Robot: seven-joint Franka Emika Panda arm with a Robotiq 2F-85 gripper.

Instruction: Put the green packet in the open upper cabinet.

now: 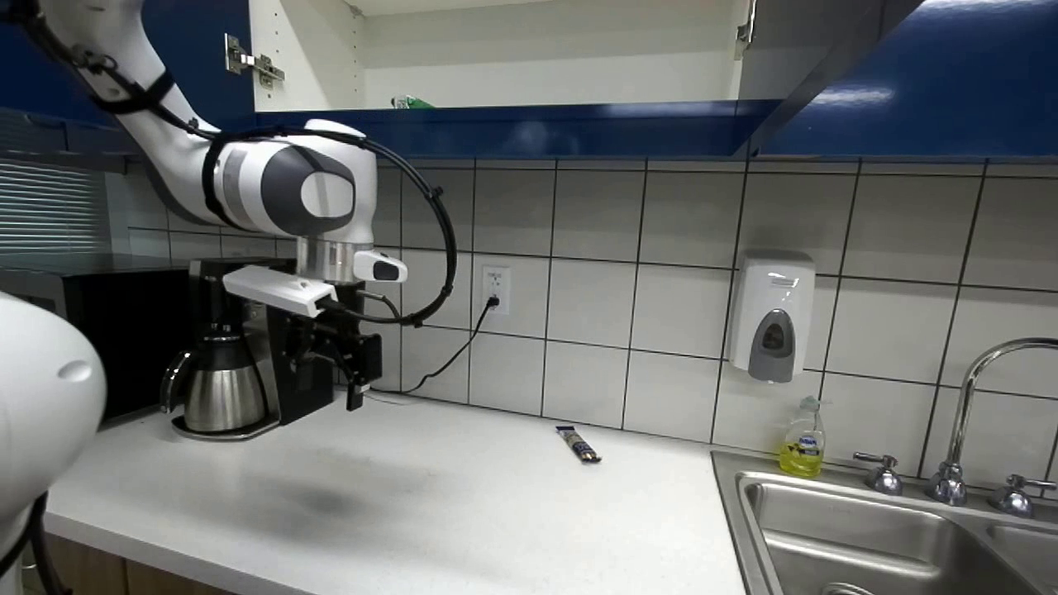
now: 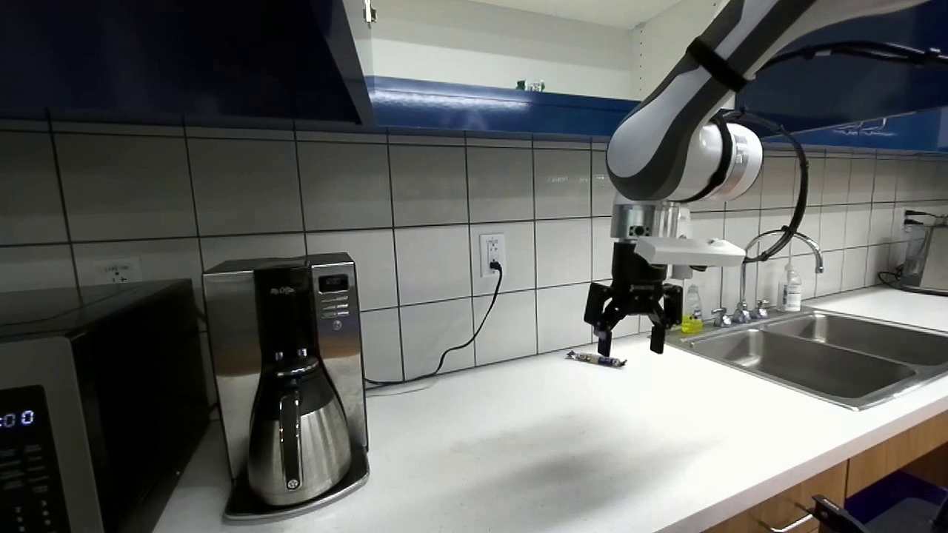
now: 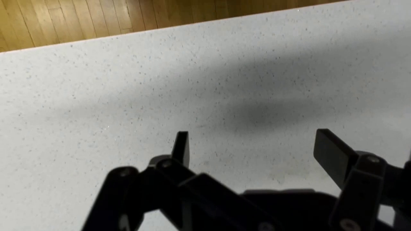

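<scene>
Well above the black two-fingered gripper, spread wide, the green-and-white packet lies in the white, blue-edged open cabinet. Only the wrist view shows brown wooden planks, lower than the gripper.

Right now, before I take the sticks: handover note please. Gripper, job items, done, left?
Gripper: open, holding nothing, above the counter.
Green packet: what looks like it is in the open upper cabinet; only a sliver shows over the front edge, so I can't tell how it lies.
Not part of the job: a small wrapped item on the counter.
Done: the placing, as far as the views show.
Left: probably just checking that the packet sits securely behind that edge, then parking.
</scene>
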